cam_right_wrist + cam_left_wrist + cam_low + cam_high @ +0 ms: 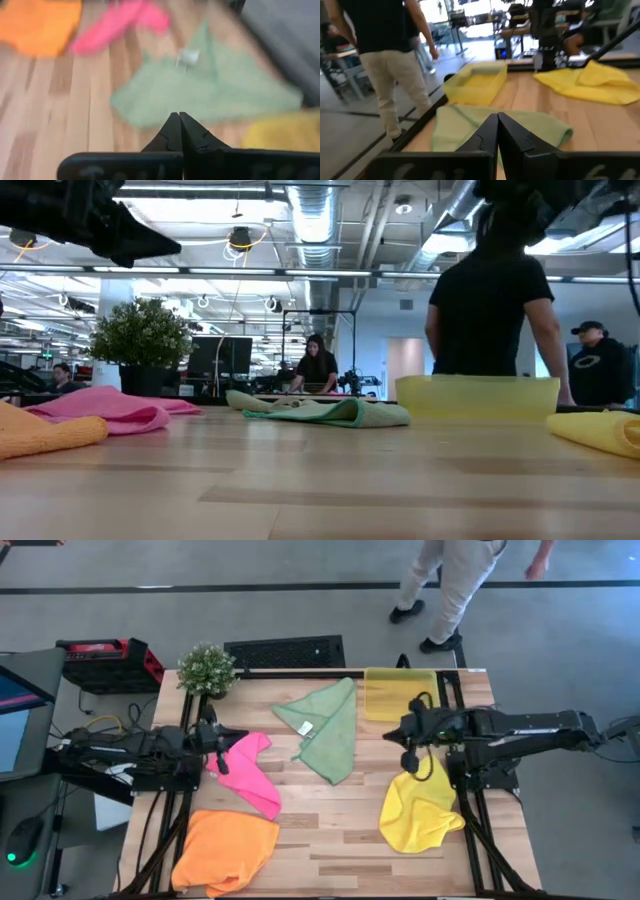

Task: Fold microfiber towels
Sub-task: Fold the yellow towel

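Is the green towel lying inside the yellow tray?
No, the green towel lies crumpled on the bare table, beside the yellow tray, which holds nothing.

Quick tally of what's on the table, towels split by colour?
Orange microfiber towel: 1
Hot pink microfiber towel: 1
Pale green microfiber towel: 1
Bright yellow microfiber towel: 1
Translucent yellow rectangular tray: 1
Small green potted plant: 1
Total: 6

Plant (207, 668) behind towels (325, 727), tray (398, 692) right.

Wooden table (330, 830), four towels (325, 725), tray (398, 692), plant (207, 668)
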Tool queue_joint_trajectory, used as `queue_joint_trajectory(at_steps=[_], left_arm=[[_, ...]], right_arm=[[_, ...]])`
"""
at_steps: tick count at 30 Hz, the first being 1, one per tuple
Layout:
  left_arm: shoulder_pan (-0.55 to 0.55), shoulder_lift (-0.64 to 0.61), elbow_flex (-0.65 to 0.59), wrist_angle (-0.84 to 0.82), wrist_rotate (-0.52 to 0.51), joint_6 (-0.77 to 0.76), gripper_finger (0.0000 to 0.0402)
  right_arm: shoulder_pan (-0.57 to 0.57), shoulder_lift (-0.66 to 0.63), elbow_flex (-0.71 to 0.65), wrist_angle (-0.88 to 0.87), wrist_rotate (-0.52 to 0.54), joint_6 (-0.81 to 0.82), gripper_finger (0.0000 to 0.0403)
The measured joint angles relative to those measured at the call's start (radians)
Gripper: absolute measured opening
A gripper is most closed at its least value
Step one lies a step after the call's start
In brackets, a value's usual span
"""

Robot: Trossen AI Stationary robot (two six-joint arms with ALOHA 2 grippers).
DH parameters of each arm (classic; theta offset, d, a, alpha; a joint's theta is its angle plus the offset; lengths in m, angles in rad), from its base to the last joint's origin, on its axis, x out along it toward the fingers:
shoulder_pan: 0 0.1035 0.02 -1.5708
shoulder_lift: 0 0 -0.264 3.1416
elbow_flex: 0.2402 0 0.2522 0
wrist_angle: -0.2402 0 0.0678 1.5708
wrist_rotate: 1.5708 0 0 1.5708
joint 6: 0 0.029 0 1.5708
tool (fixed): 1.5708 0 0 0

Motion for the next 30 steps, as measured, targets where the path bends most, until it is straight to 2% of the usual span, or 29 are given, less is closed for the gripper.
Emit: queue_joint_trajectory(at_steps=[5, 10, 13, 19, 25, 30], left_arm=[[0.0, 0.076, 0.0, 0.005, -0.019, -0.045, 0.0], [0.0, 0.147, 0.0, 0.037, -0.021, -0.077, 0.0], [0.0, 0.172, 0.01, 0.048, -0.022, -0.082, 0.0], [0.0, 0.219, 0.086, 0.006, -0.023, -0.087, 0.0], [0.0, 0.266, 0.158, -0.081, -0.023, -0.092, 0.0], [0.0, 0.294, 0.183, -0.092, -0.011, -0.098, 0.0]], right_arm=[[0.001, 0.073, 0.094, -0.221, -0.012, 0.113, 0.0003], [0.0, 0.105, 0.139, -0.378, -0.085, 0.273, 0.001], [-0.021, 0.119, 0.142, -0.426, -0.084, 0.405, 0.0028], [-0.084, 0.186, 0.142, -0.649, -0.083, 0.59, 0.0078], [-0.164, 0.297, 0.142, -0.704, -0.084, 0.615, 0.0117], [-0.234, 0.408, 0.141, -0.726, -0.087, 0.589, 0.0144]])
